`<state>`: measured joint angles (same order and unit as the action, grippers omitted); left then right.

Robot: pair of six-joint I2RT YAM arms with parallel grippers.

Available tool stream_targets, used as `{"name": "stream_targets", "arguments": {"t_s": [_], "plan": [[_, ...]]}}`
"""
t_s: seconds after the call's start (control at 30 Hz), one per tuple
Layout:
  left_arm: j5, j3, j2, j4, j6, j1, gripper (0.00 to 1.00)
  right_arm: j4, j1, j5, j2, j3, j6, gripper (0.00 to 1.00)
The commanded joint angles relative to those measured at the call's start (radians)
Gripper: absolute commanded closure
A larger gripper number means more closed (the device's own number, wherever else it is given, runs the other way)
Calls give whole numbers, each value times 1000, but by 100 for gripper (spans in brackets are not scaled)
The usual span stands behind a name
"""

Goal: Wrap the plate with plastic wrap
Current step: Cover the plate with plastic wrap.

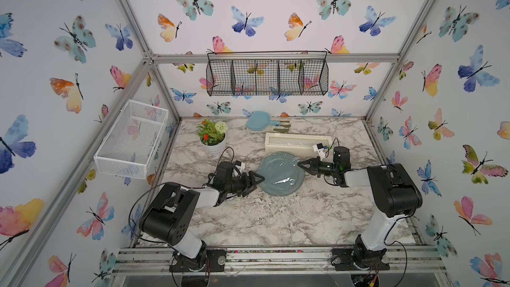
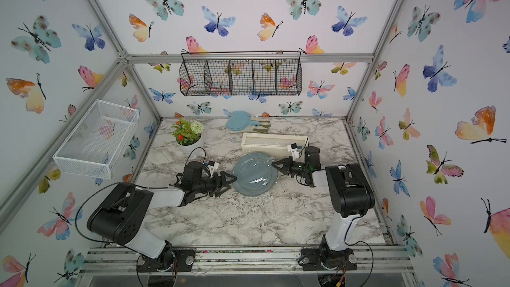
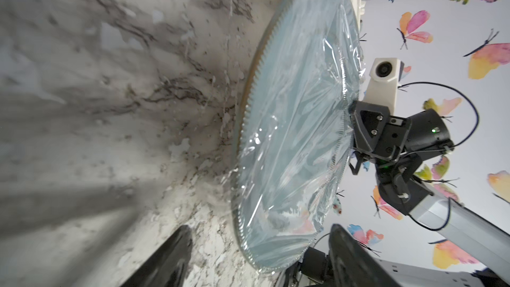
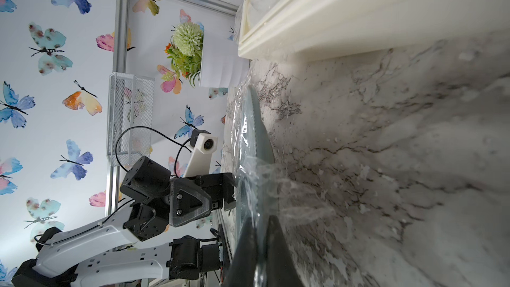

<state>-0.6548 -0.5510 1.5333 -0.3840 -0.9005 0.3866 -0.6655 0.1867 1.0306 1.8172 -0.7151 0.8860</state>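
Plastic wrap point(image 4: 300, 197) overhang: wrist views only.

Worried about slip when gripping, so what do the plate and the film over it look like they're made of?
The plate: matte grey-blue with a finely ribbed edge, so moulded plastic or ceramic; I cannot tell which. The plastic wrap: thin, clear, glossy film, shown by its wrinkles and bright glints.
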Motion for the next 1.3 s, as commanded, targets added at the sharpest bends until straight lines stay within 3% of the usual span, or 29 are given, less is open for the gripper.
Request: {"name": "stream_targets", "arguments": {"t_s": [0.0,0.1,0.23,0.53,1.03,1.27], "plan": [[220,-116,-91,379,265,0,24,-39,-5,89,-35,-24,-1,97],[213,-230,-111,451,382,20,24,-23,-6,98,-33,-24,-21,97],[102,-360,-66,449,501,50,24,-23,-6,112,-35,-24,-30,97],[-30,-668,246,571,619,53,26,-43,-5,155,-37,-9,-39,98],[-69,-724,354,549,589,47,32,-73,-6,189,-59,6,-29,97],[-33,-716,362,563,615,34,29,-86,-5,204,-65,2,-21,98]]}}
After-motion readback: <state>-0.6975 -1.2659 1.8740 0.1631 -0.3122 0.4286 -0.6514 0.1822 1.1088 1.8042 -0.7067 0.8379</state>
